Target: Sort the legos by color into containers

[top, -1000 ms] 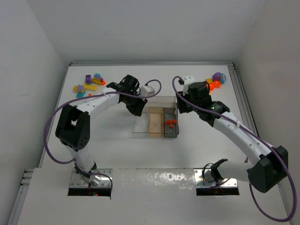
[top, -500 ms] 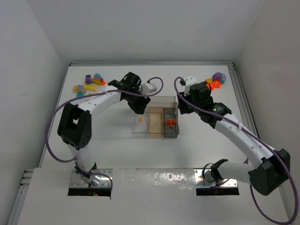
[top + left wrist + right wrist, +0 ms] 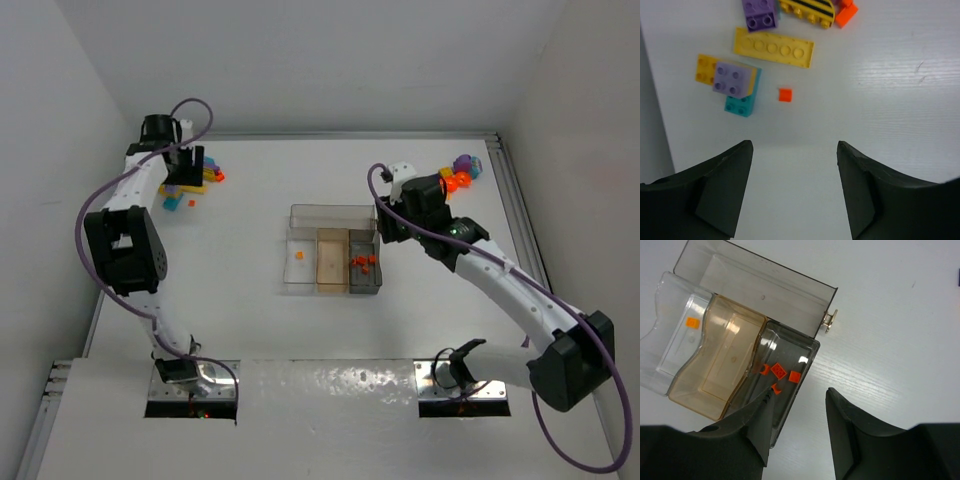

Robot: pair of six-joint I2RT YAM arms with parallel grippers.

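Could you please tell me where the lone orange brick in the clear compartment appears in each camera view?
Top external: lone orange brick, just left of centre, in the clear compartment.
Left wrist: not in it.
Right wrist: upper left, same compartment.
Shared landmark: the tan compartment adjoining it.

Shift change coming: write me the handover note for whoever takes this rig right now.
Left gripper: open, empty, hovering over the left pile, nearest a small orange-red brick.
Right gripper: open, empty, above the tray beside its grey compartment.
Done: several orange-red bricks in the grey compartment, one orange brick in the clear compartment.
Left to do: the left pile (yellow, purple, teal, orange-red) and the right pile (purple, orange) are unsorted; the tan compartment holds nothing.
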